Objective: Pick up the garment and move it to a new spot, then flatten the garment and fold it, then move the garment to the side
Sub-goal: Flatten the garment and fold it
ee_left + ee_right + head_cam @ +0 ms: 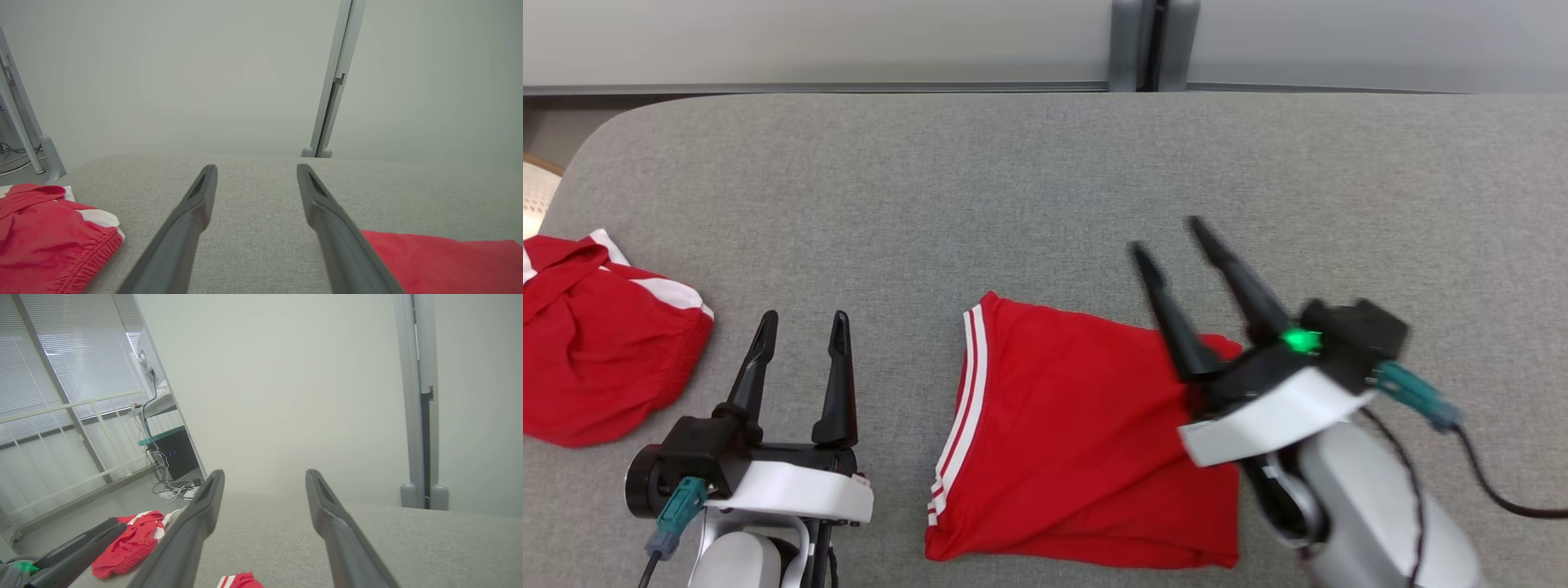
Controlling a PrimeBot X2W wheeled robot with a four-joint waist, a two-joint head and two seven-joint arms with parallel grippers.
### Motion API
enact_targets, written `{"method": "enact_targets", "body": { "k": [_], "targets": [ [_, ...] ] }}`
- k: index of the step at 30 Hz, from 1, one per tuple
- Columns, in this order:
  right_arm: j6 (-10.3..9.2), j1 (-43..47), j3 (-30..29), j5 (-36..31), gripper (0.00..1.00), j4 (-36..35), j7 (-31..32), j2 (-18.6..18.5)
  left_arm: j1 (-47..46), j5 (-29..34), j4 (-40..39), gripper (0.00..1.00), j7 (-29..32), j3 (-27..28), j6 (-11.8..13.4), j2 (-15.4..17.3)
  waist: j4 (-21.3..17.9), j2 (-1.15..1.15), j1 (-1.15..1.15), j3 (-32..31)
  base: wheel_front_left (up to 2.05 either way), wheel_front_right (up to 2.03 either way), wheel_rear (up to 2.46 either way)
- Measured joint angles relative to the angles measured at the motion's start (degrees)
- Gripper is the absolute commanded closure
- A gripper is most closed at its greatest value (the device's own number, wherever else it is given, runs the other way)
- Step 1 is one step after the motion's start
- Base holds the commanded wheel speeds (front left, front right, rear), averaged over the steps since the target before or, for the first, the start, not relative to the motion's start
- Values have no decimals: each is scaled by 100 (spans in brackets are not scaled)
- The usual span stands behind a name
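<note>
A red garment (pixel 1078 441) with white side stripes lies folded flat on the grey fabric-covered table (pixel 1045 163), near its front edge. My right gripper (pixel 1168 235) stands open over the garment's right edge, fingers pointing away and holding nothing. Its own view has the open fingers (pixel 265 473) above the table, with a corner of the garment (pixel 241 580) at the bottom. My left gripper (pixel 804 317) is open and empty to the left of the garment, apart from it. In the left wrist view the open gripper (pixel 256 167) has the garment (pixel 441 261) at its lower right.
A second red garment with white trim (pixel 596 351) lies crumpled at the table's left edge (pixel 45 241) (pixel 130 543). A grey post (pixel 1153 45) stands behind the table's far edge against a pale wall. A cable trails from my right wrist.
</note>
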Motion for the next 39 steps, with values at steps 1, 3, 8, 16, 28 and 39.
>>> {"method": "enact_targets", "body": {
  "k": [1,3,8,16,28,39],
  "targets": [
    [0,120,-241,-104,0,-70,-2,-82,2,13,-1,0,0,10,0,-1,-25,0,0,-15,0,0,0],
    [0,369,-712,-313,0,-190,-3,-240,14,41,0,0,1,45,1,5,-72,0,0,-47,0,0,0],
    [0,1122,-1768,-734,0,-453,32,-522,111,64,31,0,0,168,10,97,-179,0,0,-179,0,0,0],
    [0,2213,-2711,-1184,0,-1006,503,-558,415,37,103,0,0,372,-7,277,-369,0,0,-531,0,0,0],
    [0,3032,-2842,-1265,0,-1401,1020,-425,948,48,119,0,234,278,-46,435,-515,0,0,-1209,0,0,0],
    [0,3322,-2944,-1239,0,-1624,1250,-394,1207,-1,-56,0,405,268,36,464,-537,0,0,-1405,0,0,0]
  ]
}}
